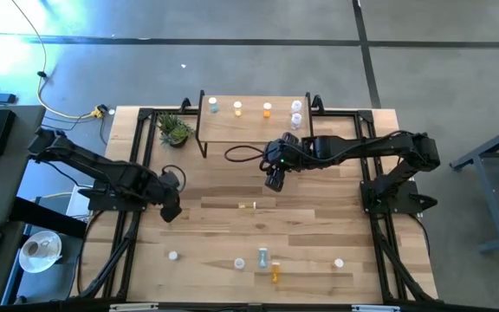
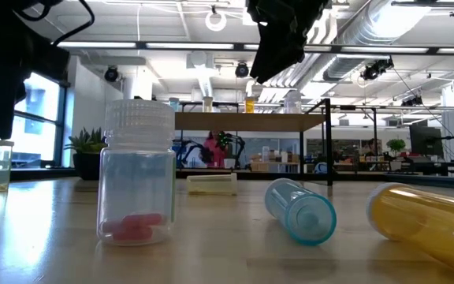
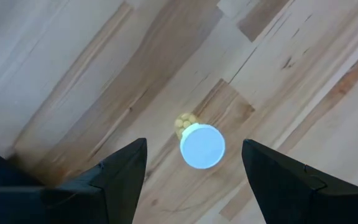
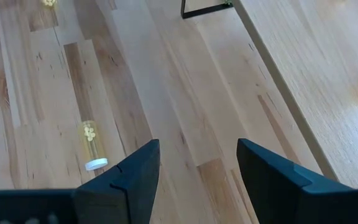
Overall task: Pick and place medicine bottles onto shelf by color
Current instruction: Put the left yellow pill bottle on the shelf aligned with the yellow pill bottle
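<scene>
The shelf [image 1: 254,128] stands at the table's far middle and carries a blue [image 1: 214,106], a yellow [image 1: 238,108], an orange [image 1: 267,110] and two clear bottles [image 1: 296,113], all upright. My left gripper [image 3: 194,142] is open and empty, raised over the table's left part; an upright white-capped bottle with yellow pills [image 3: 202,146] shows between its fingers, below them. My right gripper [image 4: 198,143] is open and empty, just in front of the shelf, above the table. A clear bottle with yellow pills [image 4: 92,146] lies on its side at mid-table [image 1: 247,205].
Near the front edge, a clear bottle with red pills [image 2: 136,173] and two others [image 1: 173,256] [image 1: 339,263] stand upright; a blue one [image 2: 302,209] and an orange-yellow one [image 2: 424,221] lie on their sides. A potted plant [image 1: 174,130] stands left of the shelf.
</scene>
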{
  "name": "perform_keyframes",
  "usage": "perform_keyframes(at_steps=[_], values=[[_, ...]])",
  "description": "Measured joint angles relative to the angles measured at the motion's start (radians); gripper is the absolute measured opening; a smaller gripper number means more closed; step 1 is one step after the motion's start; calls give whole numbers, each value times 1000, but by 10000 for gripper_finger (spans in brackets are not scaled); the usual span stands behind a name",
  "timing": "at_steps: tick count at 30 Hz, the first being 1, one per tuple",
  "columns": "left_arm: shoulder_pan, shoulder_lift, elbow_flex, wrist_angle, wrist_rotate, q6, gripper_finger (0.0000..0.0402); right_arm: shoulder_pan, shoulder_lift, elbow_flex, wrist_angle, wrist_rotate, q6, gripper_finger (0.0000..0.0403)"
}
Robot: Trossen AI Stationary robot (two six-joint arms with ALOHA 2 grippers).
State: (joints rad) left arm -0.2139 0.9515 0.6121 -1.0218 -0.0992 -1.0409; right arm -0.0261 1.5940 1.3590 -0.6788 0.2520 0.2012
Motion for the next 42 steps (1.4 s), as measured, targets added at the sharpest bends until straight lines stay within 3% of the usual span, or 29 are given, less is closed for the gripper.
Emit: perform_keyframes(at_steps=[23, 38, 42], values=[[-32, 178, 0, 58, -17, -14, 250, 0, 0, 0, 3, 0, 0, 204], [-27, 181, 0, 56, 7, 20, 117, 0, 0, 0, 4, 0, -1, 204], [-4, 181, 3, 54, 21, 42, 100, 0, 0, 0, 4, 0, 0, 204]])
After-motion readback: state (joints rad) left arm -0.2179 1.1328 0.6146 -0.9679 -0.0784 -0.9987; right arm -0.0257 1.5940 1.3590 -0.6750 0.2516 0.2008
